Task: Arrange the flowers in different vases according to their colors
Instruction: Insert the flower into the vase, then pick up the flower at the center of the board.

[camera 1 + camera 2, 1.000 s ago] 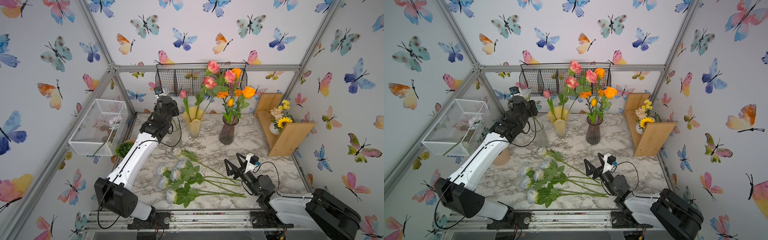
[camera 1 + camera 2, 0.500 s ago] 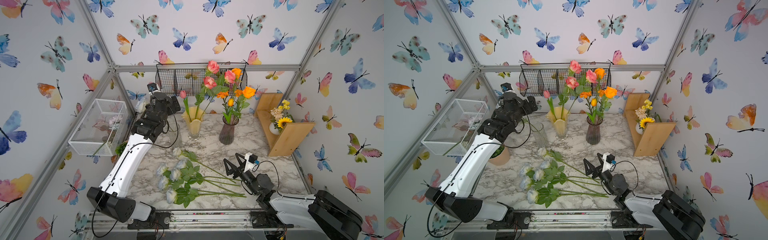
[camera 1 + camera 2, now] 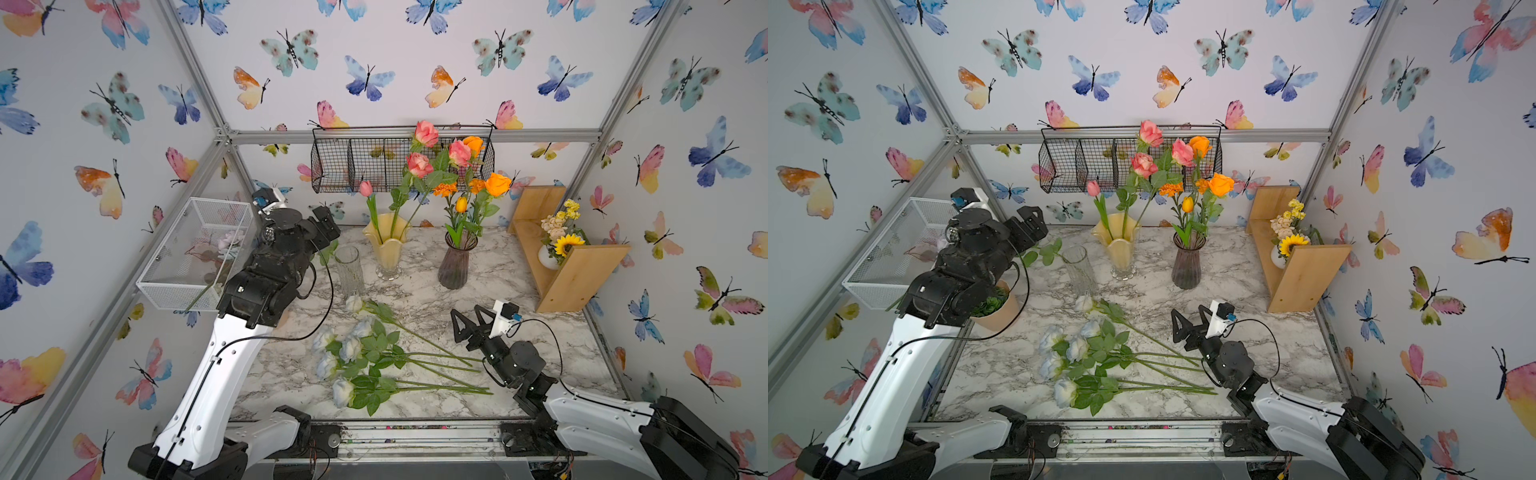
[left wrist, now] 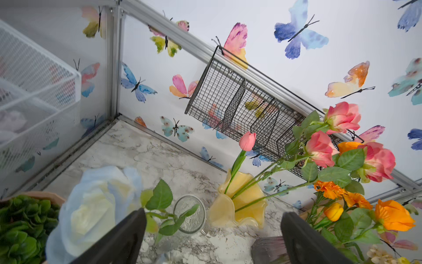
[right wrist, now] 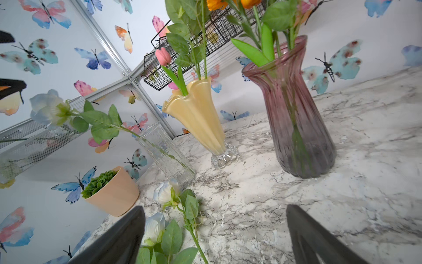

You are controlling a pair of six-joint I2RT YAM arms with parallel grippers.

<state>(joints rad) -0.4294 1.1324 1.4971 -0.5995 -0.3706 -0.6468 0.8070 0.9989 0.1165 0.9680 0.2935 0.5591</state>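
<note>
1 white-blue rose (image 5: 49, 107) now stands in the clear ribbed vase (image 3: 349, 270), and that is the change. a second ago the left gripper (image 3: 1032, 224) hung right over that vase's mouth. it has since let go and drawn up and to the left, jaws spread apart with nothing between them.

the rose is not upright. its stem crosses the glass on a slant and the bloom leans out past the rim to the left arm's side, away from the yellow vase (image 3: 388, 249).

for the task this reads as the first of the white group placed. the other 2 colours look sorted:
- 3 pink roses (image 3: 419, 164) and 1 pink tulip bud (image 3: 365, 188) in the yellow vase
- orange blooms (image 3: 498, 183) in the purple vase (image 3: 455, 262)

the remaining white roses (image 3: 350, 348) lie on the marble table (image 3: 415, 286) in front of the vases. their heads are cream at the centre with pale blue outer petals, and their long thin green stems fan out toward the right arm. i count 6 heads, though the leaves overlap and 1 more could be hidden.

the right gripper (image 3: 468, 318) hovers near the stem ends, fingers wide apart and empty, where it was a second ago.
</note>
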